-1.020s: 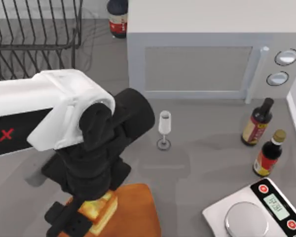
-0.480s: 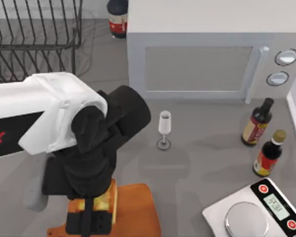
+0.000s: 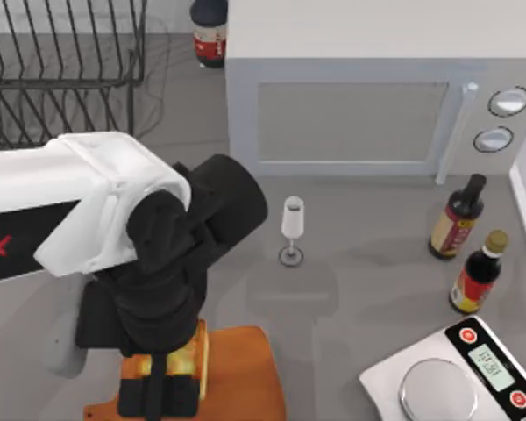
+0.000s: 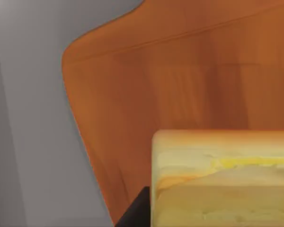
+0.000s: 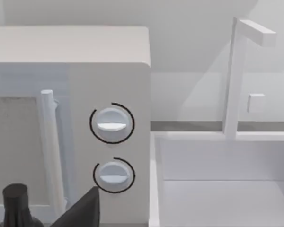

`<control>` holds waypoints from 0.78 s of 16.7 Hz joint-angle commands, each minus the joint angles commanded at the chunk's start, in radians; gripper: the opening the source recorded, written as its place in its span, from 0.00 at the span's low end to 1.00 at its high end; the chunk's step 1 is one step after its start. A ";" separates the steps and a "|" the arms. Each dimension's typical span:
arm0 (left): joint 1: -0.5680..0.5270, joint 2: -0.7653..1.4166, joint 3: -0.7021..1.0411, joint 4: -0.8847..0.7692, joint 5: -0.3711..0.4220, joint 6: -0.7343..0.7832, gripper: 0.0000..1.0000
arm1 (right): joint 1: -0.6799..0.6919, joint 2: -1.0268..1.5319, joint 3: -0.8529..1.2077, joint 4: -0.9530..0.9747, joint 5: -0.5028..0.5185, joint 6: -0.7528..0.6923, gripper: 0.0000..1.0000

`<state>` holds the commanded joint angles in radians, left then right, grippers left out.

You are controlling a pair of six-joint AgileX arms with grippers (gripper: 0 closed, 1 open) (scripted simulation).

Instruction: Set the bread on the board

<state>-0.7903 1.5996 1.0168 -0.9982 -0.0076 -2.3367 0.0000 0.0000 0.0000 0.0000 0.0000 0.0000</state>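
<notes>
The bread [image 3: 194, 358], a thick golden slice with a toasted crust, sits in my left gripper [image 3: 163, 388], which is shut on it over the left end of the board [image 3: 245, 377]. In the left wrist view the bread [image 4: 222, 179] is close up, with the orange-brown board [image 4: 180, 85] spread right behind it and a dark fingertip [image 4: 138, 208] against its side. Whether the slice touches the wood I cannot tell. My right gripper [image 5: 85, 210] stays parked, facing the microwave's knobs.
A white microwave [image 3: 368, 105] stands at the back. A small wine glass [image 3: 292, 230] stands mid-table, two sauce bottles [image 3: 458, 217] [image 3: 478, 274] at the right, a white scale [image 3: 456, 373] front right, and a wire dish rack [image 3: 61, 61] back left.
Over the last second my left wrist turned and swung the gripper rightward over the board, straightening the bread. In the last half second it has barely moved.
</notes>
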 joint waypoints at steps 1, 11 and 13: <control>0.000 0.005 -0.008 0.011 0.000 0.000 0.00 | 0.000 0.000 0.000 0.000 0.000 0.000 1.00; 0.003 0.055 -0.097 0.171 0.001 0.000 0.00 | 0.000 0.000 0.000 0.000 0.000 0.000 1.00; 0.004 0.065 -0.108 0.179 0.000 -0.001 0.00 | 0.000 0.000 0.000 0.000 0.000 0.000 1.00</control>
<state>-0.7867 1.6646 0.9089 -0.8196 -0.0076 -2.3375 0.0000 0.0000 0.0000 0.0000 0.0000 0.0000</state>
